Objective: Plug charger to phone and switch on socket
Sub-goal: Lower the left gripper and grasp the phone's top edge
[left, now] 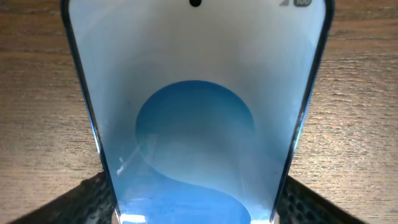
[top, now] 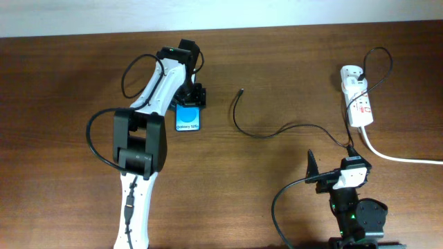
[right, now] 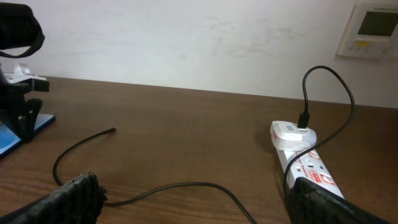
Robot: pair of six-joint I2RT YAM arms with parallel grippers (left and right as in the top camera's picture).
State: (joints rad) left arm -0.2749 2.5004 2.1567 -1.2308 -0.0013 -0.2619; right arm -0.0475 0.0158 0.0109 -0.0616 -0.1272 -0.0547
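The phone (top: 188,119) lies on the table with its blue screen up. It fills the left wrist view (left: 196,124). My left gripper (top: 191,97) is closing on the phone's edges (left: 196,208) at its far end. The charger (top: 277,131) is a thin black cable. Its plug tip (top: 240,90) lies free on the table to the right of the phone, and its other end runs to a white adapter (top: 351,72) on the socket (top: 360,104). My right gripper (top: 332,174) is open and empty near the front edge, with the cable (right: 168,186) lying in front of it.
The socket's thick white cord (top: 398,158) runs off to the right edge. The right wrist view shows the socket (right: 305,165) at the right, my left gripper (right: 22,106) at the far left, and a wall panel (right: 373,28) behind the table.
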